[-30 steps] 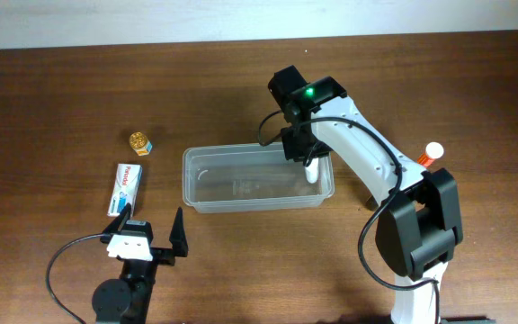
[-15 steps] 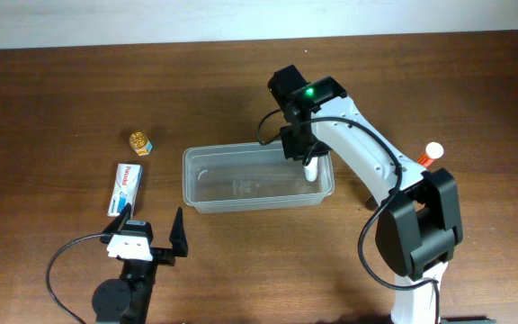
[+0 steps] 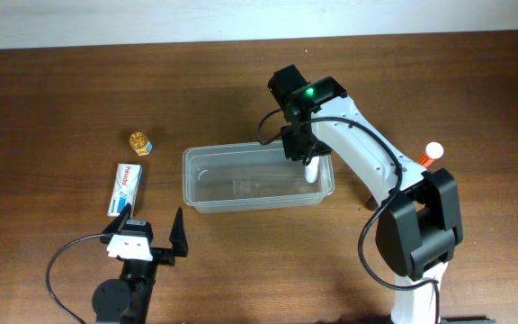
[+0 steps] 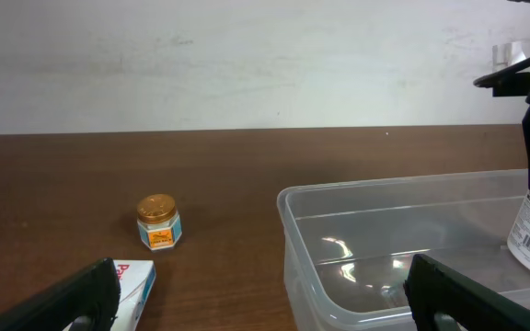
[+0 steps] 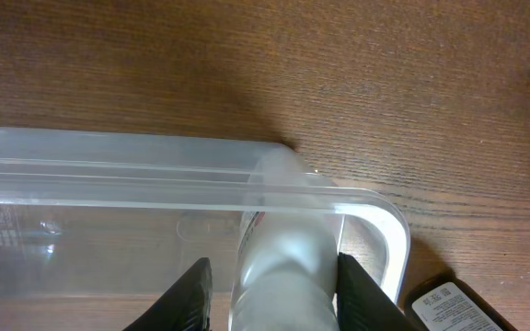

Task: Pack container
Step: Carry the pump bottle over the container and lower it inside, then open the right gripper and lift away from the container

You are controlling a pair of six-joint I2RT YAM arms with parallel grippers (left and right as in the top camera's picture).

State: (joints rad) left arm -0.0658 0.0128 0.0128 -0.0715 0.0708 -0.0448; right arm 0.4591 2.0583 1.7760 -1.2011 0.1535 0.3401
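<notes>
Bottle (image 5: pixel 283 257) being released by right hand (image 5: pixel 279 299) in container (image 5: pixel 155 179) (label seen left-wrist only); left hand (image 3: pixel 153 218) spread, empty.

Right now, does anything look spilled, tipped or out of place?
Nothing stands out. The container sits flat, the right end effector is releasing a white bottle inside its right end, and the jar and box sit on the table beside it.

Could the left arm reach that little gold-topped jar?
Probably yes: the jar stands in the open on the table, the left gripper is open, and only the box lies near its path.
</notes>
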